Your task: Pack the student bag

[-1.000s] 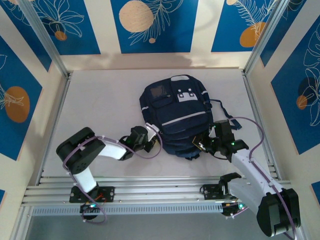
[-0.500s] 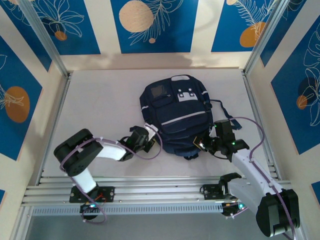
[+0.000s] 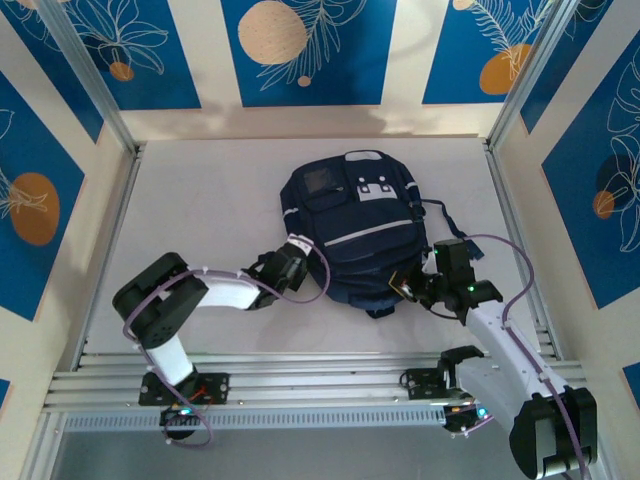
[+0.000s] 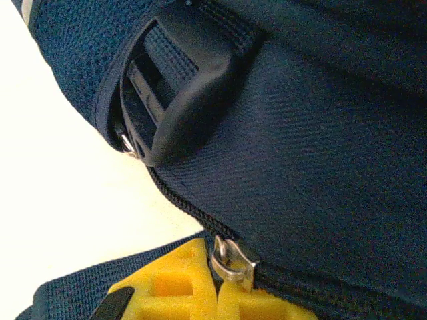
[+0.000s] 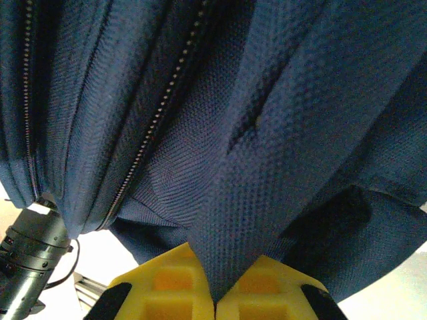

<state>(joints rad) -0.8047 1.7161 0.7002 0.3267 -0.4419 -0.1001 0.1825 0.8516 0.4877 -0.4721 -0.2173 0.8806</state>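
The student bag (image 3: 350, 225), navy blue with grey patches and a light stripe, lies flat in the middle of the table. My left gripper (image 3: 298, 262) is at its near-left edge. In the left wrist view my yellow jaws (image 4: 220, 290) are shut on the bag's silver zipper pull (image 4: 232, 261), just below a black buckle (image 4: 177, 93). My right gripper (image 3: 408, 286) is at the bag's near-right corner. In the right wrist view its jaws (image 5: 215, 300) are shut on a fold of the bag's navy fabric (image 5: 267, 147), beside a closed zipper line (image 5: 160, 113).
Dark straps (image 3: 440, 215) trail off the bag's right side toward the right rail (image 3: 510, 230). Metal rails (image 3: 300, 375) run along the near edge by both arm bases. Bare white tabletop (image 3: 200, 200) lies to the left of the bag and behind it.
My right jaws have closed onto the bag's fabric. My left gripper has moved a little farther up along the bag's left edge with the zipper pull, and the bag has shifted slightly.
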